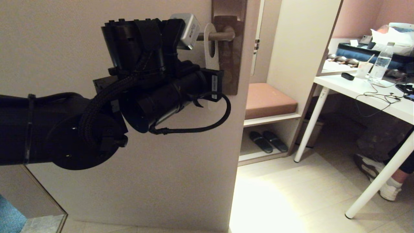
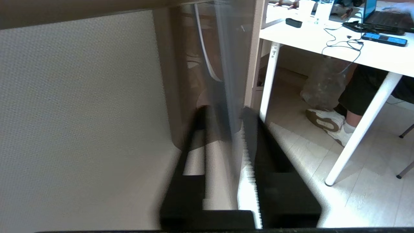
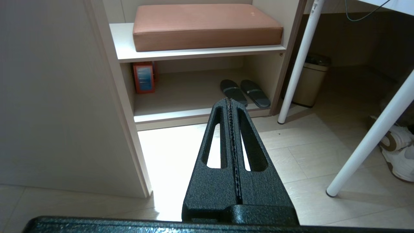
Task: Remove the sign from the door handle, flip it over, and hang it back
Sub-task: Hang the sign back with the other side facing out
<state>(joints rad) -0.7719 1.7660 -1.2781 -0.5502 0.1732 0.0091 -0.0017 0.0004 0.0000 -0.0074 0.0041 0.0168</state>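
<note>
The sign [image 1: 212,63] hangs by its oval hole on the door handle [image 1: 222,35], a brown lever on a tall brown backplate [image 1: 233,64]. Its white side faces me and no text is readable. My left arm [image 1: 155,97] reaches up to the sign's lower part and hides it. In the left wrist view the left gripper [image 2: 224,113] is open. The sign [image 2: 226,71] stands edge-on between the two fingers, nearer one of them. My right gripper [image 3: 230,102] is shut and empty, low down and pointing level, out of the head view.
The beige door [image 1: 64,48] fills the left. To its right is a shelf unit with a pink cushion [image 1: 268,100] and slippers [image 1: 268,141]. A white table [image 1: 352,89] with a bottle and cables stands at right, with a person's shoe [image 1: 389,191] under it. A bin [image 3: 310,81] stands by the table leg.
</note>
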